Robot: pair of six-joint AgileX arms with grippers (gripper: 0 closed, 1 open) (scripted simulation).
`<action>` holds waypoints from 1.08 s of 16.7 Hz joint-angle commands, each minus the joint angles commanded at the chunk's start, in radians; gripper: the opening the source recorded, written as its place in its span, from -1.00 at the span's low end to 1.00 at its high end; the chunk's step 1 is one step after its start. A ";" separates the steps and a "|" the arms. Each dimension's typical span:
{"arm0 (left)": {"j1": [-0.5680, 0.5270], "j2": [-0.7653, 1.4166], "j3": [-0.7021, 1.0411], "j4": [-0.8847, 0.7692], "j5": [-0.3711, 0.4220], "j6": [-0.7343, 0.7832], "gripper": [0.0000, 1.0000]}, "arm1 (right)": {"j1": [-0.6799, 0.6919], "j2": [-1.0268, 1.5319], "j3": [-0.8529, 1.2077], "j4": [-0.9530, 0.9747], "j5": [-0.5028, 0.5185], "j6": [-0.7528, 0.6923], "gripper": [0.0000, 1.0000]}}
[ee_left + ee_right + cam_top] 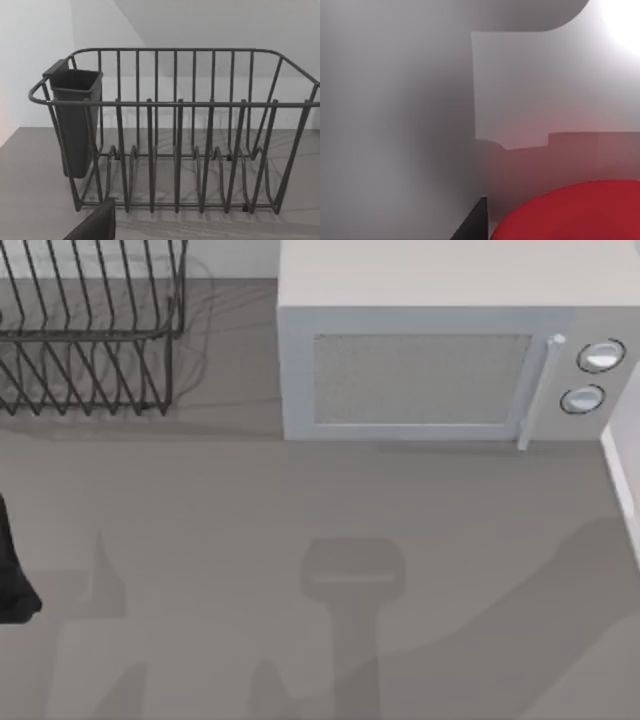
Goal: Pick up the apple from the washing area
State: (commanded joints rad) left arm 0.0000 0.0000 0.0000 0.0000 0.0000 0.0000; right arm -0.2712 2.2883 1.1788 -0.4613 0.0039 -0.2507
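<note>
You see the apple [575,212] in the right wrist view as a broad, smooth red curve lying very close to that camera, casting a reddish tint onto the pale surfaces behind it. It carries no label, and no stem or other feature shows, so you cannot tell which way it points or how its long axis runs. A dark finger edge [472,222] of the right gripper stands just beside the apple; you cannot tell from this how far the fingers are spread or whether they grip the fruit. In the top view, the white microwave [450,350] sits at the far side of the table [300,540], door facing forward, with two round knobs [592,375] at its right; no writing is legible on it. A dark wire dish rack [90,330] occupies the far left corner. The left arm [12,570] rests at the left edge of the table. The left wrist view faces the rack, which carries a dark utensil cup [75,125] hooked on one end, and a dark corner of the left gripper [97,225] shows; you cannot tell its opening.
</note>
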 joint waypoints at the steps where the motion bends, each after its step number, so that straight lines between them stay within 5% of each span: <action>1: 0.000 0.000 0.000 0.000 0.000 0.000 1.00 | 0.000 0.000 0.000 0.000 0.000 0.000 -1.00; 7: 0.000 0.000 0.000 0.000 0.000 0.000 1.00 | -0.001 -0.101 0.114 -0.155 -0.014 0.004 -1.00; 18: 0.000 0.000 0.000 0.000 0.000 0.000 1.00 | -0.005 -0.343 0.584 -0.896 -0.016 -0.003 -1.00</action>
State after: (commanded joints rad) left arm 0.0000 0.0000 0.0000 0.0000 0.0000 0.0000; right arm -0.2762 1.9456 1.7627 -1.3576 -0.0123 -0.2535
